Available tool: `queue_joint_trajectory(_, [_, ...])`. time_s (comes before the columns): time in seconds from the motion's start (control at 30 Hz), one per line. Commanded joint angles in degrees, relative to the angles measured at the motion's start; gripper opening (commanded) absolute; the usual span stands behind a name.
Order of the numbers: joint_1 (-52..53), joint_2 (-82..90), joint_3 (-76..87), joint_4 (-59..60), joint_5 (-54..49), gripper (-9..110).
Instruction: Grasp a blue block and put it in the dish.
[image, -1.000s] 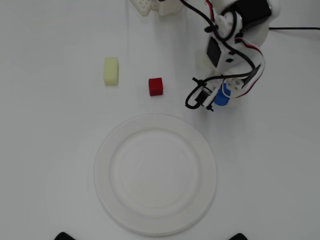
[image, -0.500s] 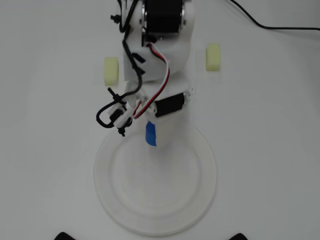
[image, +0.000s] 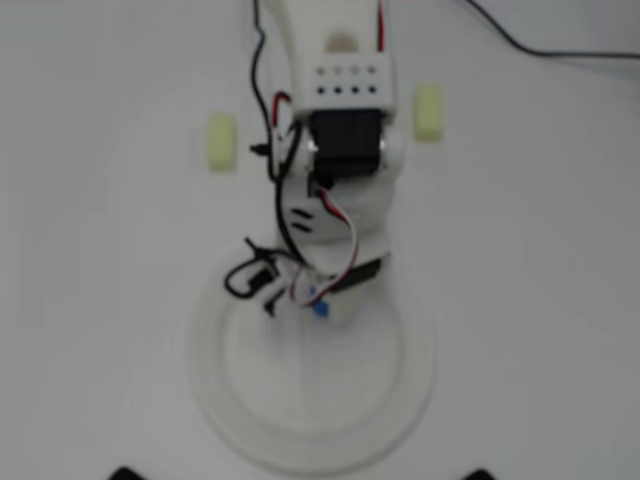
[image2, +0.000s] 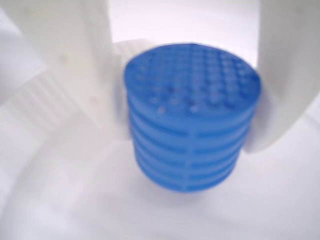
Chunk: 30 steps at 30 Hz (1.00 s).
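The worktop (image: 560, 300) is big, white and mostly bare. On it sits the dish (image: 405, 400), a wide round white plate. The robot arm (image: 345, 130) reaches out over the dish from the top of the overhead view. Two pale yellow blocks (image: 222, 141) lie on the worktop, one on each side of the arm, well apart from the dish. They are not in the way. Nothing else blocks the dish.

The hand (image2: 192, 107) is closed on the blue block (image2: 192, 117). In the wrist view one white finger (image2: 75, 65) presses each side of it. The block is over the dish, near the side closest to the arm. I cannot tell if its bottom touches the dish yet.

What could go wrong? The block is round, so if the hand lets go while it is up high or tipped, it may fall on its side and roll off the flat rim. If the hand opens only a little, the block may stick to one finger and get dragged out.
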Motion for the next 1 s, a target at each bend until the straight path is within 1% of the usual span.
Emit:
queue_joint_trajectory(0.0, [-0.4, 1.1, -4.7, 1.5, 0.7, 2])
queue_joint_trajectory(0.1, [0.0, 1.1, -7.6, 4.3, 1.2, 4])
queue_joint_trajectory(0.3, [0.0, 0.3, -14.7, 10.9, 1.5, 18])
queue_joint_trajectory(0.37, [0.0, -2.0, -19.6, 14.2, 1.7, 21])
queue_joint_trajectory(0.43, [0.0, -6.8, -29.2, 19.7, 1.8, 24])
queue_joint_trajectory(0.47, [0.2, -10.9, -37.3, 23.6, 2.0, 24])
queue_joint_trajectory(0.5, [0.3, -17.0, -48.9, 28.4, 1.8, 25])
queue_joint_trajectory(0.53, [0.4, -24.6, -63.8, 33.0, 0.9, 26])
queue_joint_trajectory(0.57, [0.4, -23.2, -60.7, 33.4, 0.1, 29])
queue_joint_trajectory(0.6, [0.3, -24.6, -64.2, 34.1, 0.3, 29])
queue_joint_trajectory(0.8, [0.4, -21.8, -64.9, 36.7, 2.0, 30])
queue_joint_trajectory(0.9, [0.6, -17.6, -64.2, 37.1, 3.4, 30])
queue_joint_trajectory(0.97, [0.7, -11.7, -59.6, 37.1, 4.0, 29])
